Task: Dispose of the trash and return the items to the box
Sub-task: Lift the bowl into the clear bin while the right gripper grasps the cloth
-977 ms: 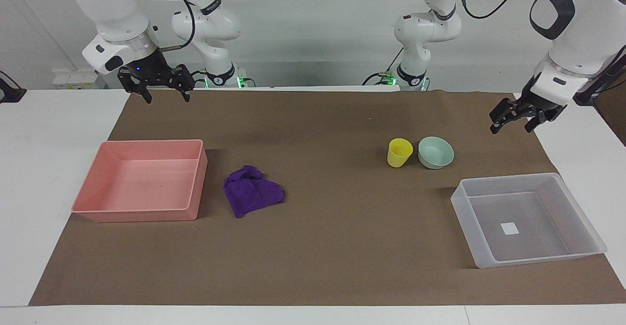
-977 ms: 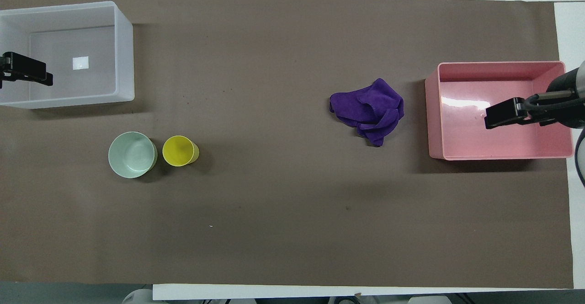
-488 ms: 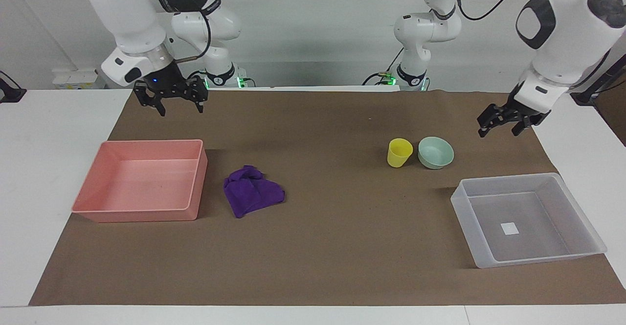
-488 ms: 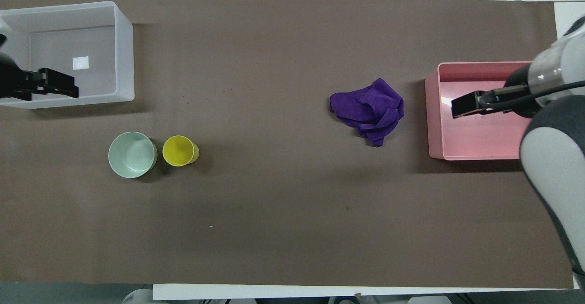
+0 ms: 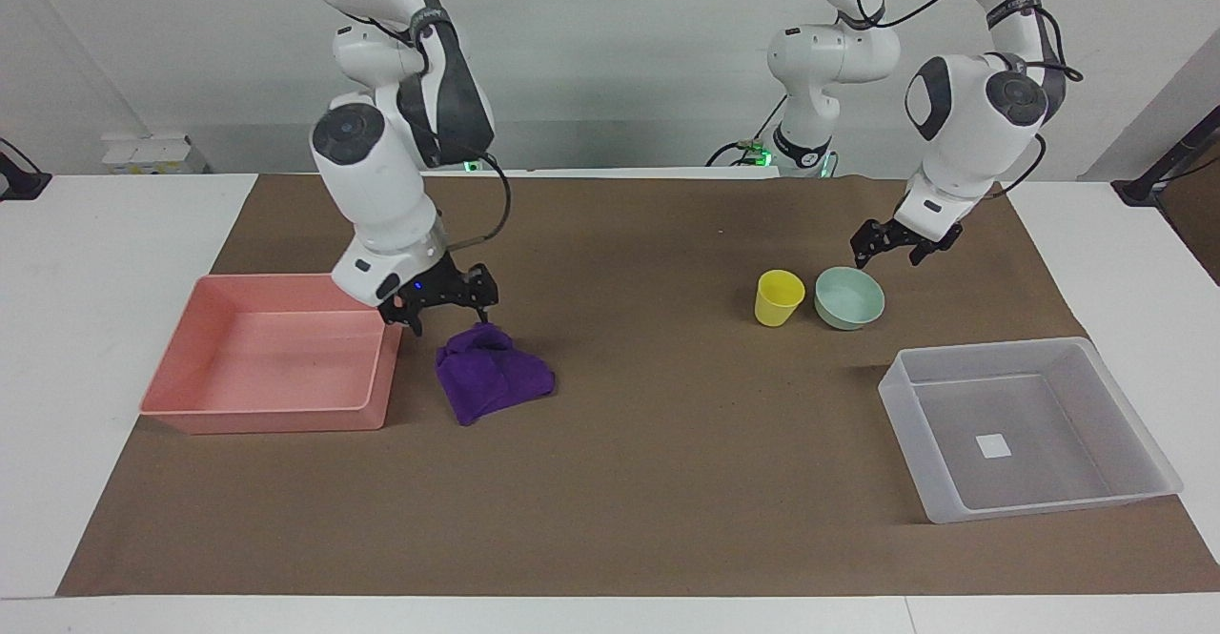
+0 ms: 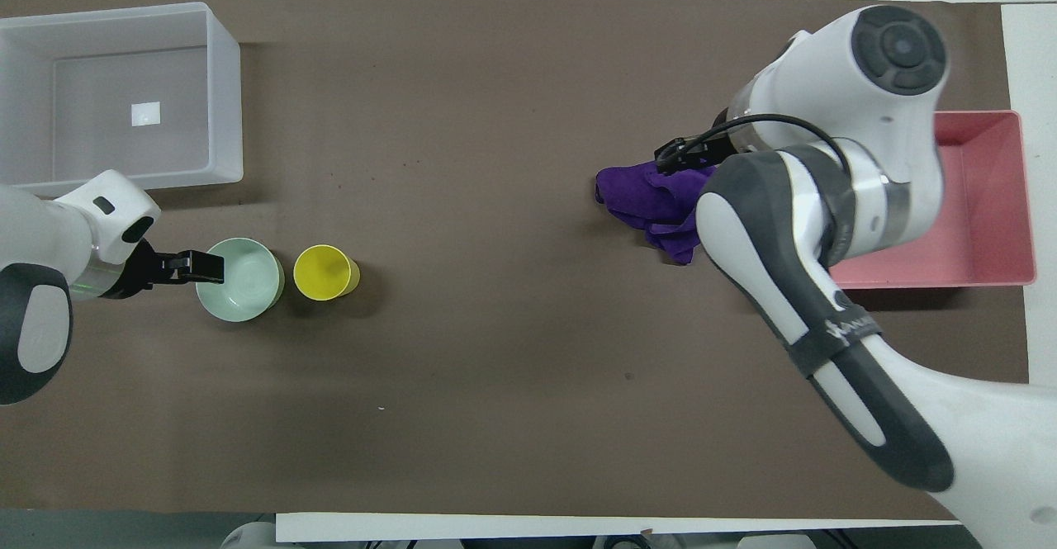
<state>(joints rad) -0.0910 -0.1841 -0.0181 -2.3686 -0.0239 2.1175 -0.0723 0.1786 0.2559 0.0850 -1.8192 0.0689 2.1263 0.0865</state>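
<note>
Facing view shows the right tool (image 5: 437,305) hanging low with its fingers spread, gripping nothing, over the edge of the purple rag (image 5: 493,373) that is farthest from the robots. The rag lies crumpled on the brown tabletop (image 5: 648,481) just beside the pink tray (image 5: 191,415), toward the right arm's end. The left tool (image 5: 896,245) is also spread and holds nothing; it hovers just above the mint-green bowl (image 5: 849,297), at the rim facing away from the yellow cup. The yellow cup (image 5: 778,297) stands upright just beside the bowl, on its side toward the rag. The translucent box (image 5: 1134,501) sits farther from the robots than the bowl, at the left arm's end, with only the white square mark (image 5: 992,445) on its floor.
</note>
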